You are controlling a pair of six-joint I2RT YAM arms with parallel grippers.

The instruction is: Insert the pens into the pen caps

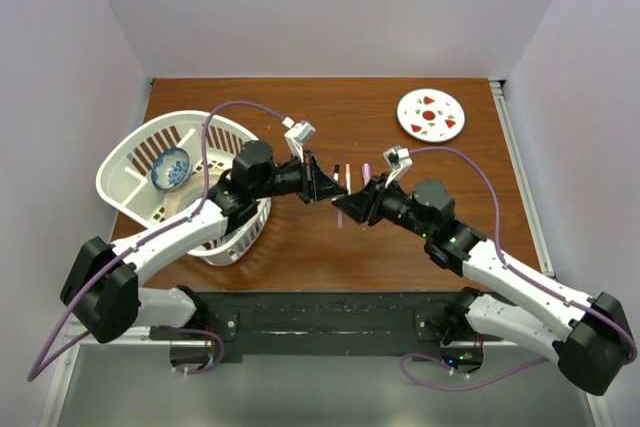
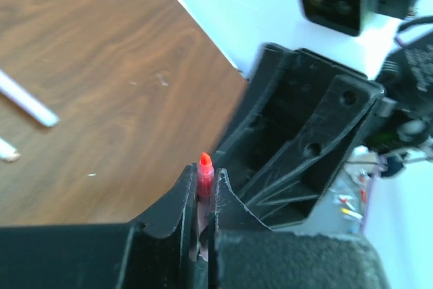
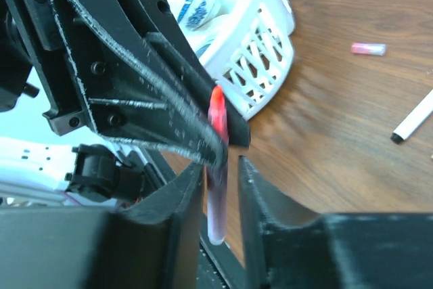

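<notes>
This is a robotics lab test cell: plain white walls (image 1: pixel 330 7) box in a wooden counter (image 1: pixel 330 107) at 9, 12 and 3 o'clock. Two cabled robot arms (image 1: pixel 170 237) are bolted to a black base plate (image 1: pixel 330 322) at 6 o'clock. Household props sit on the counter: a white basket (image 1: pixel 125 162) at 9 o'clock holding a blue-patterned bowl (image 1: pixel 170 167), and a red-spotted plate (image 1: pixel 432 114) at 1 o'clock.

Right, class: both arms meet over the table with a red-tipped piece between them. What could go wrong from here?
1. The left end effector is shut on a thin red-tipped pen with its tip and long lilac barrel showing; a push could slide it back.
2. The right end effector crowds the left's fingers, so the pen's lilac barrel between its own fingers may tilt and jam.
</notes>
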